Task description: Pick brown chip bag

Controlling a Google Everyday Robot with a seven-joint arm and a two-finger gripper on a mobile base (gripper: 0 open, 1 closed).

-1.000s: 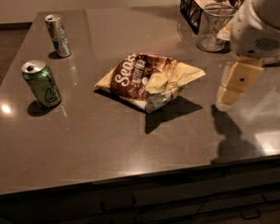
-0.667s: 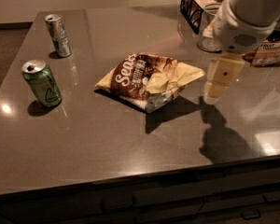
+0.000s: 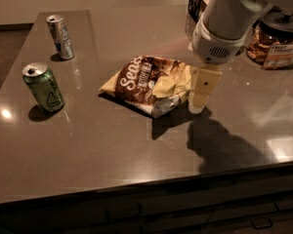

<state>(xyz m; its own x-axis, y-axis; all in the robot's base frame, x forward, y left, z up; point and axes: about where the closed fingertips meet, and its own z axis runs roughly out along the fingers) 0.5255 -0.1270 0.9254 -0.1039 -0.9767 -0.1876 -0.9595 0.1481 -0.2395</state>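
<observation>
Since a second ago my gripper (image 3: 200, 100) has slid left from the tabletop's right edge. It now hangs just beside the right end of the brown chip bag (image 3: 145, 82), low over the surface. Whether it touches the bag I cannot tell, but it is open; only one pale, flat side shows. The bag and both cans lie where they did.

The bag lies flat near the middle of the tabletop (image 3: 112, 150), slightly toward the far edge. White script on it begins "Sea"; the rest is crumpled and too dim to read. A pale yellow patch covers its right half.

The green can (image 3: 43, 87) stands near the left edge and its logo is not legible. The silver can (image 3: 60, 30) stands at the far left corner, its print equally unclear. At the far right corner my arm covers most of a black wire basket (image 3: 195, 1). A lidded jar (image 3: 279, 30) beside it is cut off by the frame, and its label seems to start "FRUIT".

Bare surface runs along the near edge and between the bag and the cans.
</observation>
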